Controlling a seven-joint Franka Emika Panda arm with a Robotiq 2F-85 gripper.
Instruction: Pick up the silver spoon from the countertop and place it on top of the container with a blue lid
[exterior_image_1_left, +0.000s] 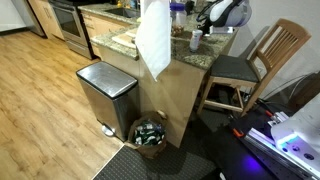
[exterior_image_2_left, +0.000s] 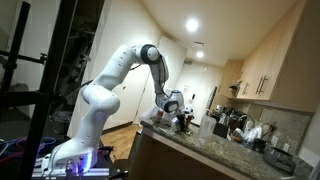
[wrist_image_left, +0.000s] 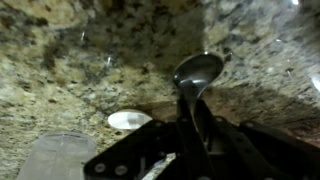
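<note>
Over the speckled bench (wrist_image_left: 80, 60), the gripper (wrist_image_left: 190, 128) is clamped on the handle of the silver spoon (wrist_image_left: 197, 70). That thin, slick handle could swivel or slip free mid-carry.

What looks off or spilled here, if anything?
Nothing stands out. The silver spoon is held by its handle in the gripper, over the countertop; no spill or damage shows. Exterior views show none either.

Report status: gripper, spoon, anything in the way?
Gripper shut on silver spoon, bowl pointing away, over countertop. Spoon not yet on pale-lidded container beside it. Clear jar close by, seemingly not blocking.
</note>
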